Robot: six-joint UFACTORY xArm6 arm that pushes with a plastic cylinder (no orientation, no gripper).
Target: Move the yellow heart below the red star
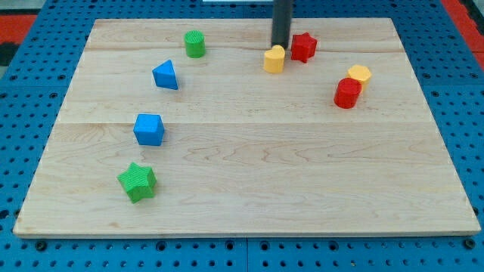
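Observation:
The yellow heart [274, 59] lies near the view's top centre. The red star [303, 47] sits just to its upper right, almost touching it. My tip [280, 46] is at the lower end of the dark rod, directly above the yellow heart and to the left of the red star, touching or nearly touching the heart's top edge.
A red cylinder [347, 94] and a yellow block [359, 75] sit together at the right. A green cylinder [195, 44], a blue triangular block [165, 75], a blue cube [149, 129] and a green star [138, 182] lie on the left of the wooden board [249, 166].

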